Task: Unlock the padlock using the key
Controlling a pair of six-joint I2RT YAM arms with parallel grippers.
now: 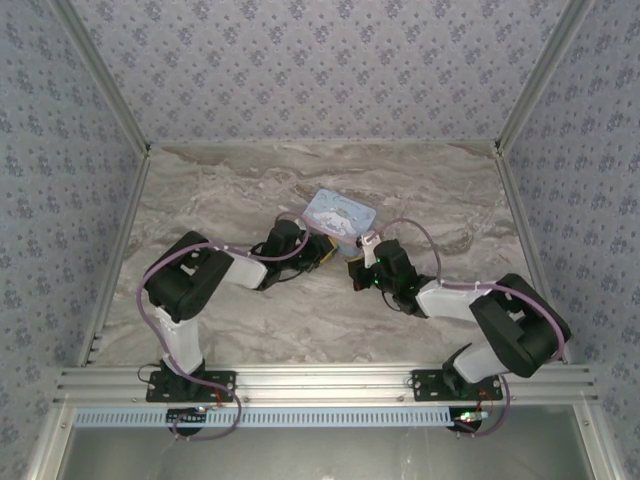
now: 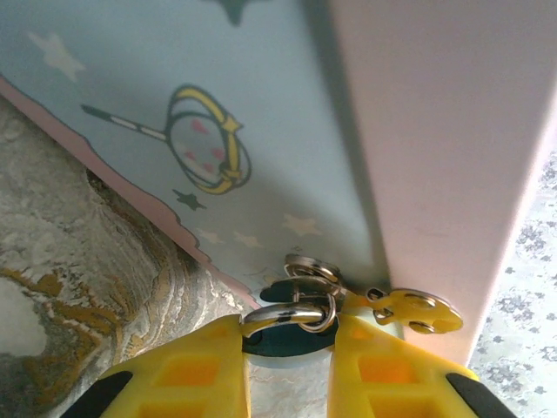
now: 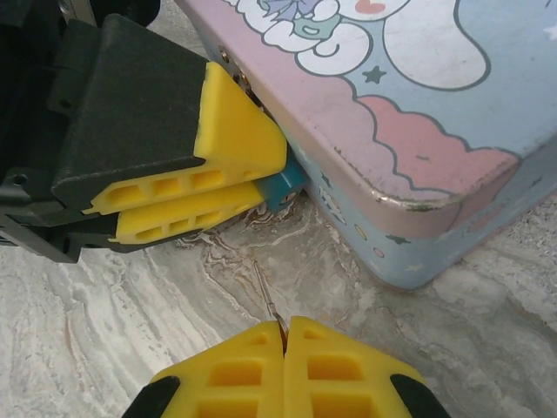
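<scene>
The left tool (image 3: 270, 178) is clenched on the tiny blue-teal padlock with a thin silver shackle (image 3: 285, 185). The padlock is hooked through the metal latch on the side of the light-blue rectangular tin with a cartoon picture (image 3: 418, 131), which lies on the marbled grey bench (image 3: 130, 305). The right tool (image 3: 283, 338) is pinched fully together on a thin metal key (image 3: 268, 300), whose tip points toward the padlock but stands apart from it, low over the bench.

- Wallpapered walls (image 1: 320, 60), blue-grey with a floral print, are enclosing three sides.
- Marble-patterned table (image 1: 250, 190) is lying evenly lit.
- Aluminium rail (image 1: 320, 380) is running along the near edge.
</scene>
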